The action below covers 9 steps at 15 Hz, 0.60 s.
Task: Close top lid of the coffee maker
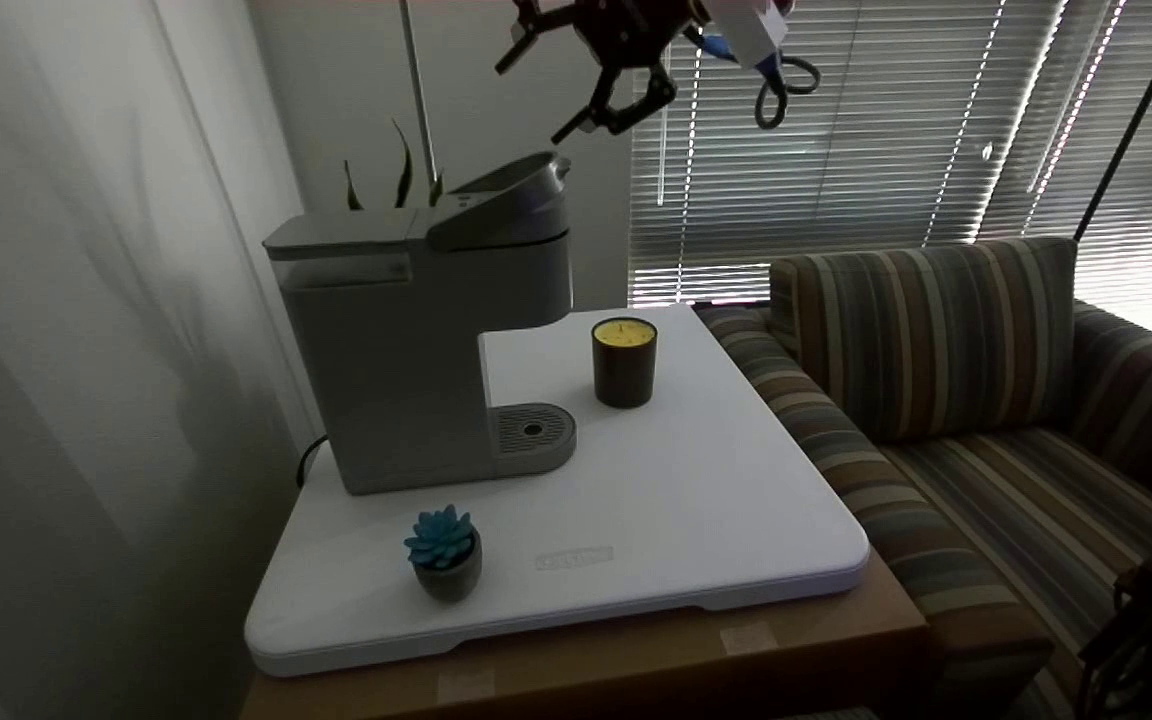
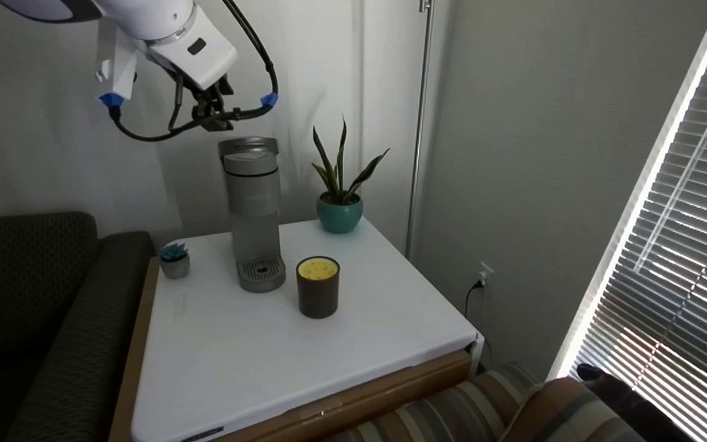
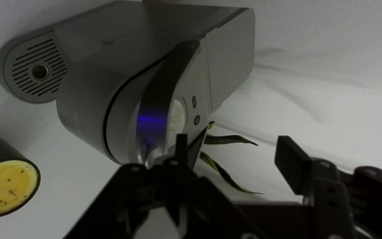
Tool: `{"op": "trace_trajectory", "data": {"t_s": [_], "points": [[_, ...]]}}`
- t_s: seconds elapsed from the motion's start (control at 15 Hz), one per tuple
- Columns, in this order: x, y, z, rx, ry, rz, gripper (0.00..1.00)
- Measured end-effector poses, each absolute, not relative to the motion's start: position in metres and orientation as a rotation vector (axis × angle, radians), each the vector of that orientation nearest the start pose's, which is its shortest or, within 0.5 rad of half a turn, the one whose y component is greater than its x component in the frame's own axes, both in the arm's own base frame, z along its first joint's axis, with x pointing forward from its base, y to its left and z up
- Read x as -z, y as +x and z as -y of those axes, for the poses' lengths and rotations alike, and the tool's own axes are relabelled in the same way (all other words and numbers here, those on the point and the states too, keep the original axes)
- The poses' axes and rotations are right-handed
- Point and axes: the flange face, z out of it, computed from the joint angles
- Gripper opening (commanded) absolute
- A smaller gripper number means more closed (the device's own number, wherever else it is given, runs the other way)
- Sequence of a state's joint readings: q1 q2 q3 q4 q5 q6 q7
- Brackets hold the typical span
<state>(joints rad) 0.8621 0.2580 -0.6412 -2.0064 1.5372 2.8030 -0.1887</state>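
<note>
The grey coffee maker (image 1: 401,380) stands upright on a white table; it also shows in an exterior view (image 2: 255,233) and the wrist view (image 3: 88,89). Its dark grey top lid (image 1: 506,215) slopes up toward the rounded front edge, above a dark seam; the lid also shows in an exterior view (image 2: 248,147) and the wrist view (image 3: 158,96). My gripper (image 1: 533,104) is open and empty just above the lid's front edge. In the wrist view, the left finger of my gripper (image 3: 235,154) overlaps one end of the lid. I cannot tell whether they touch.
A dark candle jar (image 1: 624,365) stands beside the drip base. A small blue succulent (image 1: 446,555) stands near the table's edge (image 1: 716,580). A teal-potted plant (image 2: 339,212) stands behind the machine, its leaves near my gripper in the wrist view (image 3: 230,139). A striped armchair (image 1: 921,350) adjoins the table.
</note>
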Motion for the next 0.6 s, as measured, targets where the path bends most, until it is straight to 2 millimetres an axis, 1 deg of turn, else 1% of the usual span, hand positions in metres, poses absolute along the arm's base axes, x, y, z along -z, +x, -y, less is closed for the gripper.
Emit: {"op": "trace_trajectory", "data": {"t_s": [0.33,0.4,0.47,0.6], "points": [[-0.382,0.599,-0.101,0.627,-2.060,-1.018,0.05],[-0.381,0.598,-0.099,0.635,-2.047,-1.037,0.01],[-0.379,0.596,-0.097,0.644,-2.032,-1.061,0.00],[-0.375,0.592,-0.091,0.662,-2.003,-1.113,0.00]]}}
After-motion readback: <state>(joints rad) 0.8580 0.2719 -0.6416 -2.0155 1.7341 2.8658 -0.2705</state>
